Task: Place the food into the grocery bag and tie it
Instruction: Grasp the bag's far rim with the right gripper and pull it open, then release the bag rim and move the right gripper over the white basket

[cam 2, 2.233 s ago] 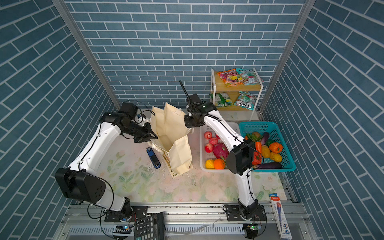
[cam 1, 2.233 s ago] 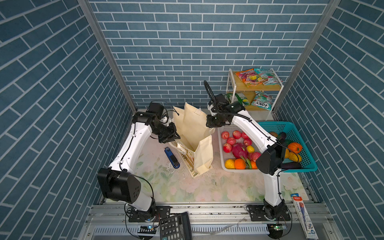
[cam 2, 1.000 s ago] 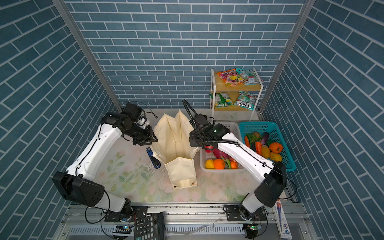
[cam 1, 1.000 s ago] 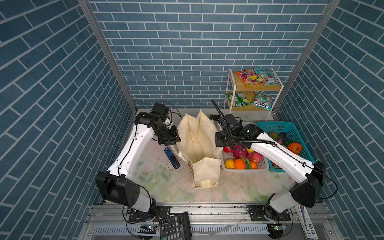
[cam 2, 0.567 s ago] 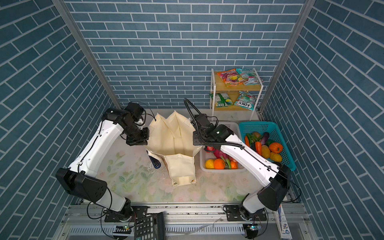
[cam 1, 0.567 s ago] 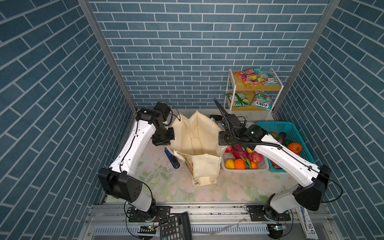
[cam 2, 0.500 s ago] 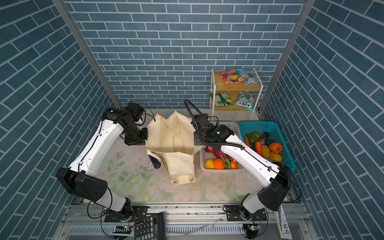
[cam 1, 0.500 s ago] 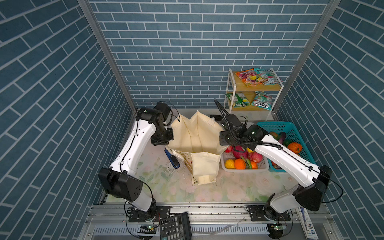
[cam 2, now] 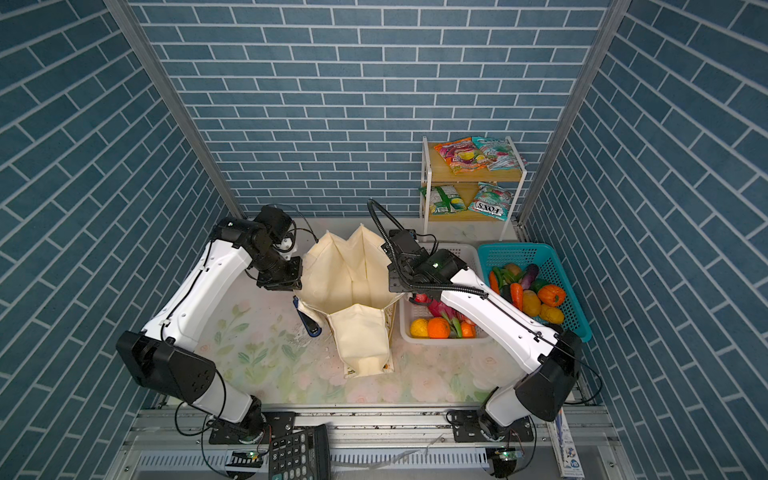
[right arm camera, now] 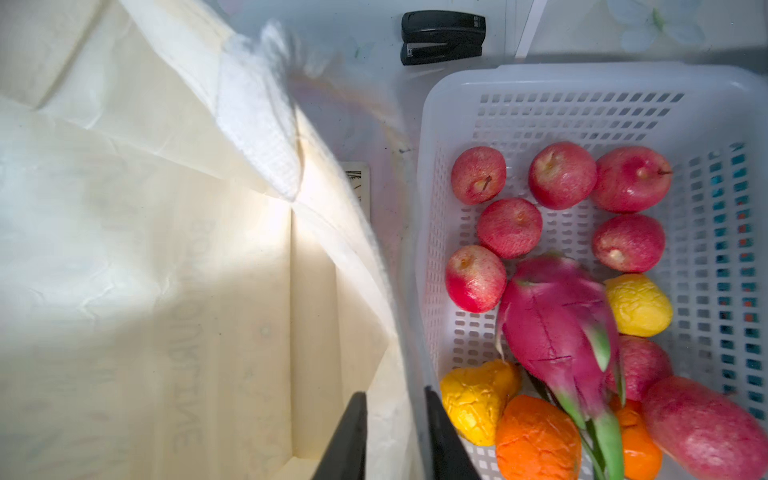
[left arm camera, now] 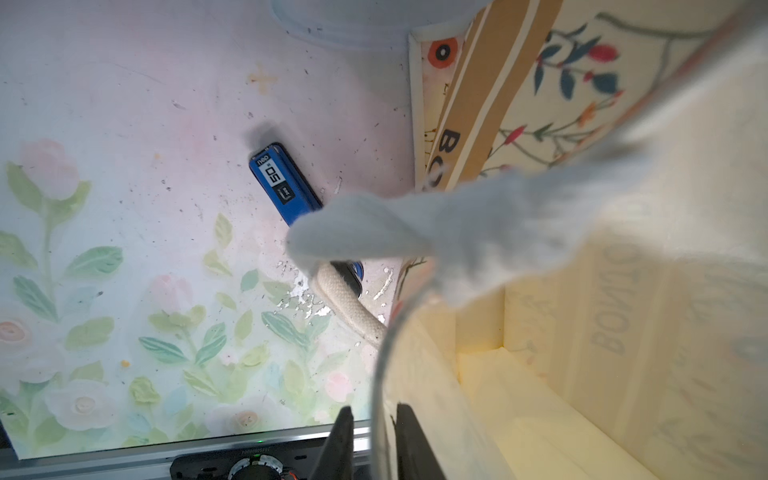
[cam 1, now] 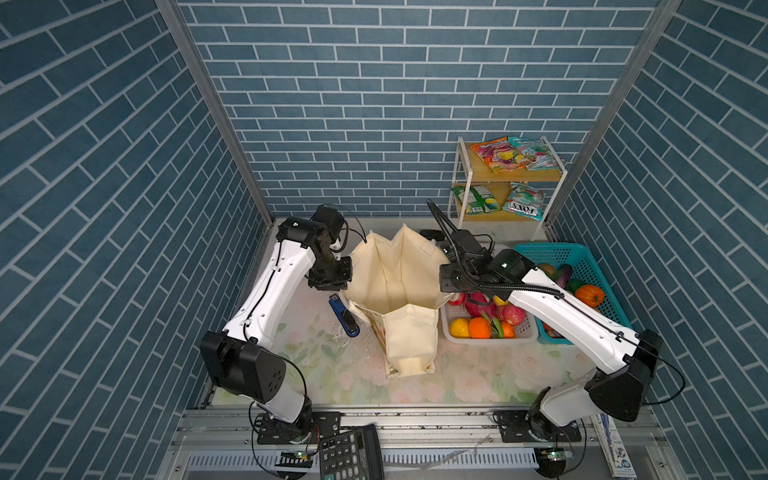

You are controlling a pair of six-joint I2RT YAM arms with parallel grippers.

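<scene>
The cream grocery bag stands mid-table with its mouth spread wide; inside it I see only bare lining. My left gripper is at its left rim and my right gripper at its right rim. Each is open a little, with the rim passing between the jaws. A white strap hangs outside the bag. The magenta dragon fruit and round orange fruits lie in the white basket beside the bag. Orange-pink and teal snack packets lie on the shelf top.
Red apples share the white basket. A teal basket of vegetables stands to its right. A blue flat case lies left of the bag and a black stapler behind it. A calculator sits on the front rail.
The two grippers have drawn apart and pulled the bag's mouth from a narrow fold to a wide opening. The bag's straps are blurred with motion now.
</scene>
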